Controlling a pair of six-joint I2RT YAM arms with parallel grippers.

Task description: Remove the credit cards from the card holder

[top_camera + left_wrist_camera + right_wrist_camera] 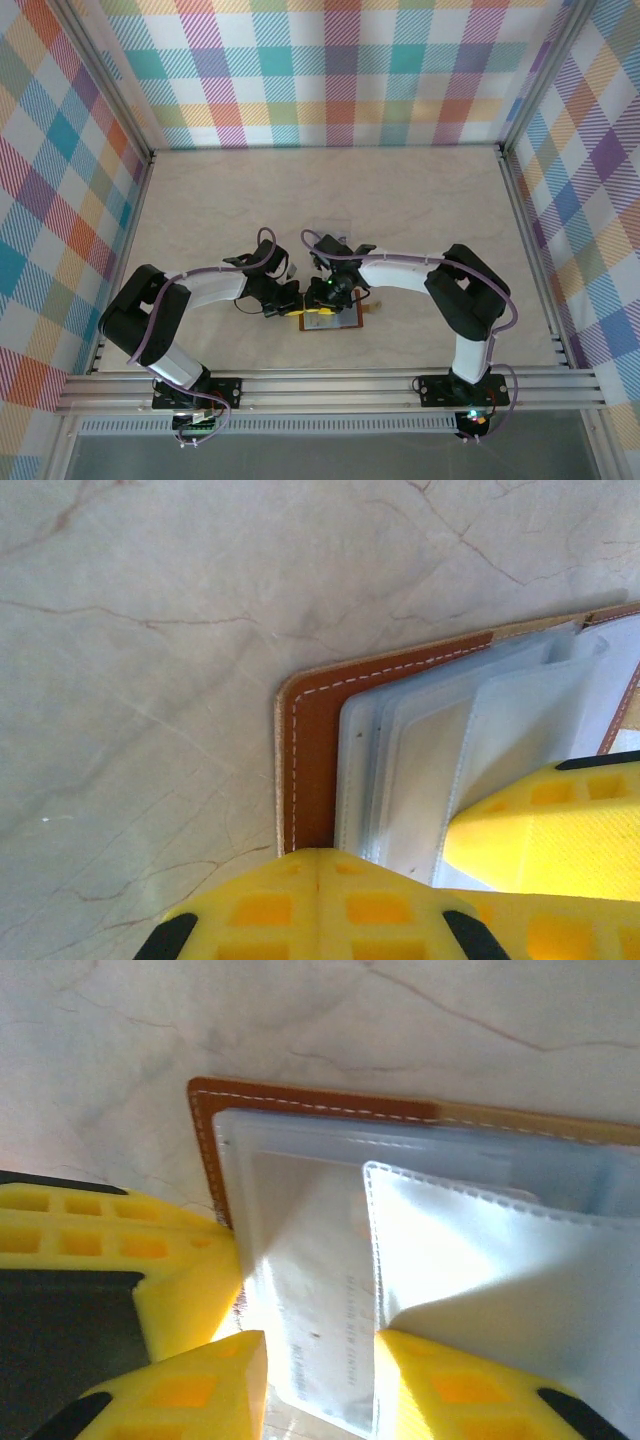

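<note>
Seen from above, the left gripper (288, 303), closed on nothing, and the right gripper (322, 292) meet over the open card holder (336, 322). It lies on the table (300, 200), near, between the two arms.

In the left wrist view, the closed fingers (318, 880) bear on the holder's brown left edge, probably to pin it flat.

In the right wrist view, the right jaws stand parted. They straddle a clear sleeve (290, 1190) with a pale credit card (320, 1305) inside, apparently placed to pinch the card and draw it out.
</note>
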